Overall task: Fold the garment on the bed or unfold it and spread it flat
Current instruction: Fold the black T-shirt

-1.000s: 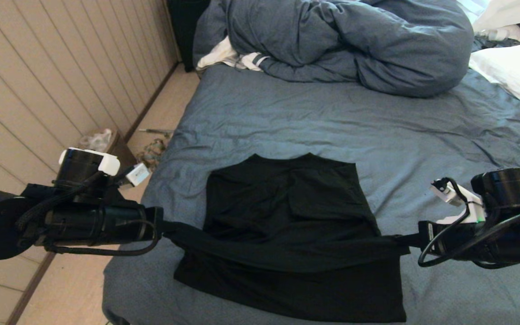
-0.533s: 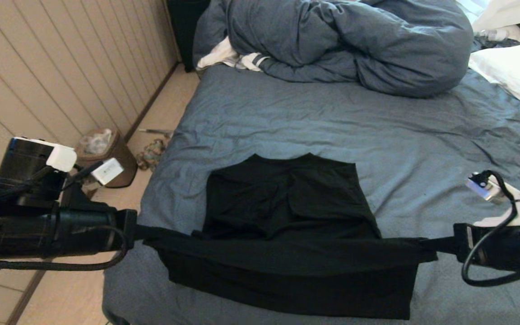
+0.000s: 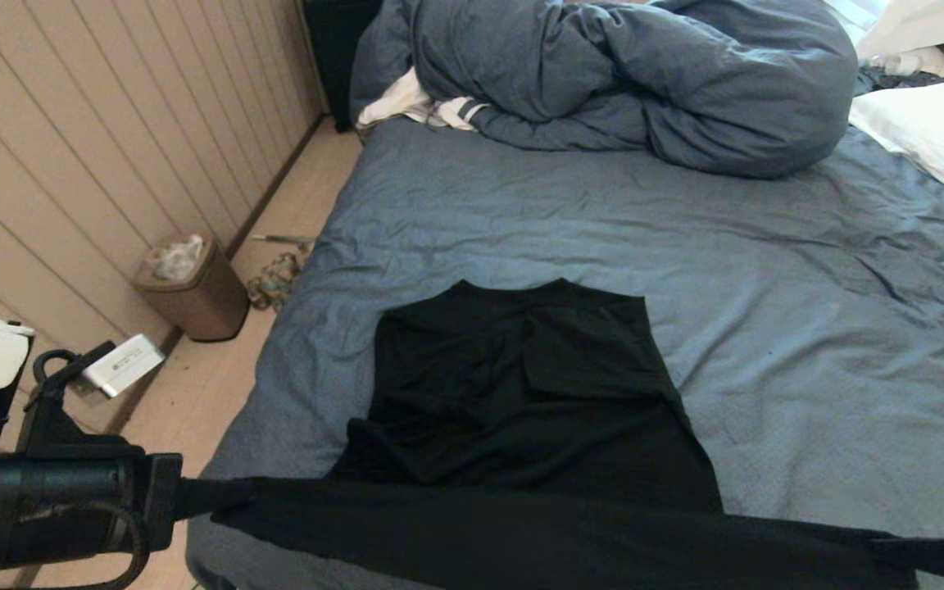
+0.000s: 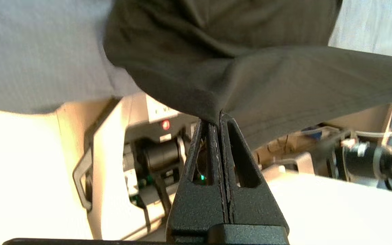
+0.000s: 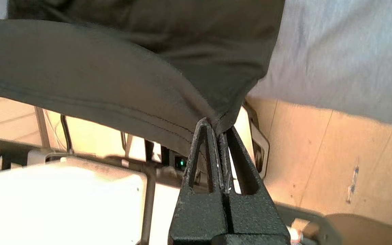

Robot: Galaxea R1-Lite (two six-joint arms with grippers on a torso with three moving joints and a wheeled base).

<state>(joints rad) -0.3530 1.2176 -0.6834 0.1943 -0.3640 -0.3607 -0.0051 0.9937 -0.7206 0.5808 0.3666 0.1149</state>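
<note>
Stretching garment between left gripper and right gripper.

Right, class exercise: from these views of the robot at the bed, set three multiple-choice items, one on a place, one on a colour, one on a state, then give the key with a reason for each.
1. Where does the bunched duvet lie?
A. at the far end of the bed
B. on the floor
C. over the garment

2. What colour is the garment?
A. white
B. black
C. red

3. How is the garment's near edge held?
A. lying loose on the sheet
B. pinched by the left hand only
C. pinched at one corner by each hand

Key: 1 A, the head view shows it heaped at the far end, apart from the shirt. 2 B, it is plain black against the blue-grey sheet. 3 C, the left hand and the right hand are each shut on a corner, the hem taut between them.
</note>
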